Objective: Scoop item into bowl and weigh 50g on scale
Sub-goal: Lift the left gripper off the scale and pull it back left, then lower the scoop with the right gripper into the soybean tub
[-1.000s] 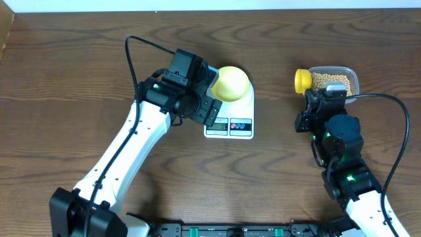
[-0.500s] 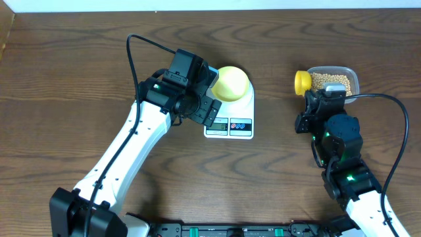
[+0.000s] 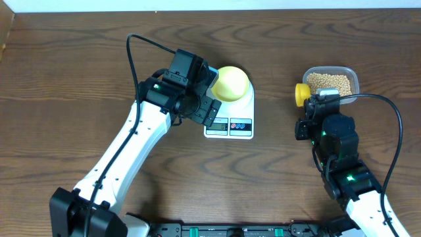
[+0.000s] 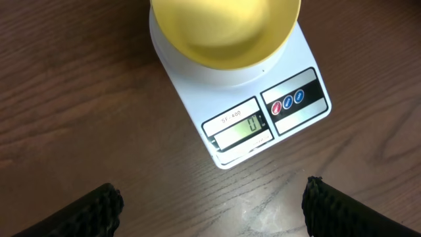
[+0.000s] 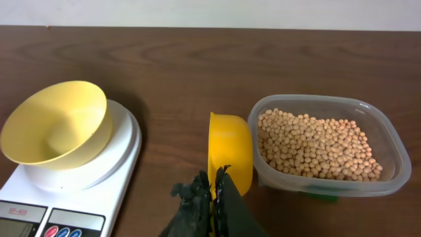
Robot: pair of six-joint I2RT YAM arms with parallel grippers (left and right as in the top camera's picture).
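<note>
My left gripper [image 4: 212, 209] hangs over the scale [image 4: 276, 131], jaws spread wide; the scale sits mid-tabletop toward the far edge with the bowl [image 4: 227, 29] on its platform. My right gripper [image 5: 212, 196] pinches the yellow scoop [image 5: 230, 148], tipped on edge just beside the tub [image 5: 389, 141] of beans [image 5: 316, 146] toward the far right

Right gripper [image 3: 315, 99] now pulled back from the clear tub [image 3: 355, 78], yellow scoop [image 3: 302, 94] comes back with it, more beans [image 3: 329, 81] showing
</note>
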